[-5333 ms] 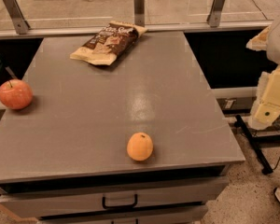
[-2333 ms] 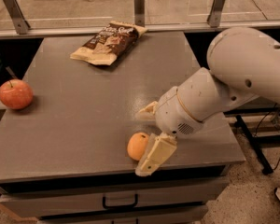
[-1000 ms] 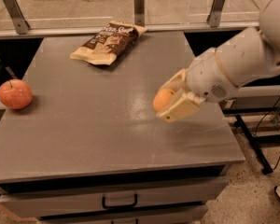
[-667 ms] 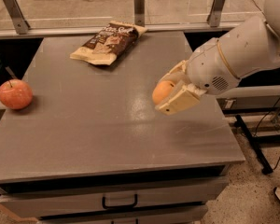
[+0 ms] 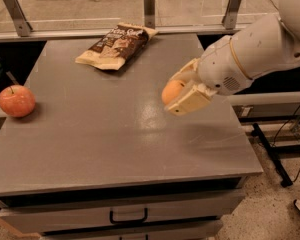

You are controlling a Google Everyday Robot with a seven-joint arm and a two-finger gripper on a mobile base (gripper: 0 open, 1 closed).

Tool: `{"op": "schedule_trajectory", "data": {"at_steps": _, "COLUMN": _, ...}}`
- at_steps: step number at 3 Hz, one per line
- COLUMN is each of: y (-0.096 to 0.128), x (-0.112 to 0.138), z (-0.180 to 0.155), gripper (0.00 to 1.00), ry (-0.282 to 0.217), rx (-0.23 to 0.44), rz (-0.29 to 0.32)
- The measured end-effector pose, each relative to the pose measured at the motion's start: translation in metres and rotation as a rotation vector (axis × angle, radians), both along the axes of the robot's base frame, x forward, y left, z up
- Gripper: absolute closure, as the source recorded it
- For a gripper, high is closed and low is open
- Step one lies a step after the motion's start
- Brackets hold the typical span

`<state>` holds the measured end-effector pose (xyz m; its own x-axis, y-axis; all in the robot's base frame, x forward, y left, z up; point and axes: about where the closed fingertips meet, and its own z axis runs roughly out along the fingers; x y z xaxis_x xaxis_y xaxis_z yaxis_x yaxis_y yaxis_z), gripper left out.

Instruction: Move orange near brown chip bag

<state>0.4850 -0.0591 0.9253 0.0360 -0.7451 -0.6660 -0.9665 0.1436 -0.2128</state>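
Camera view: hand (image 5: 180, 89) grasping the orange (image 5: 170, 91) has carried it slightly closer to the brown chip bag (image 5: 115, 46).

Much of the orange (image 5: 170, 91) is hidden by the gripper (image 5: 182, 90), which is held closed on it above the right part of the table (image 5: 90, 144). The arm (image 5: 260, 49) behind the gripper is cut off by the top and right edges. The lettering on the brown chip bag (image 5: 116, 45), up and left of the gripper, is too blurred to be read.
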Motion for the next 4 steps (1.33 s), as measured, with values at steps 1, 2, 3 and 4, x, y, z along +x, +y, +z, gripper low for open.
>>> {"op": "schedule_trajectory", "data": {"at_steps": 1, "y": 0.003, "x": 0.058, "z": 0.010, "gripper": 1.00, "ry": -0.111, "rx": 0.028, "rz": -0.024}}
{"op": "schedule_trajectory", "data": {"at_steps": 2, "y": 0.009, "x": 0.127, "z": 0.019, "gripper": 1.00, "ry": -0.203, "rx": 0.057, "rz": -0.047}}
{"op": "schedule_trajectory", "data": {"at_steps": 3, "y": 0.016, "x": 0.185, "z": 0.024, "gripper": 1.00, "ry": -0.253, "rx": 0.106, "rz": -0.062}}
{"op": "schedule_trajectory", "data": {"at_steps": 4, "y": 0.026, "x": 0.222, "z": 0.019, "gripper": 1.00, "ry": -0.270, "rx": 0.151, "rz": -0.083}}
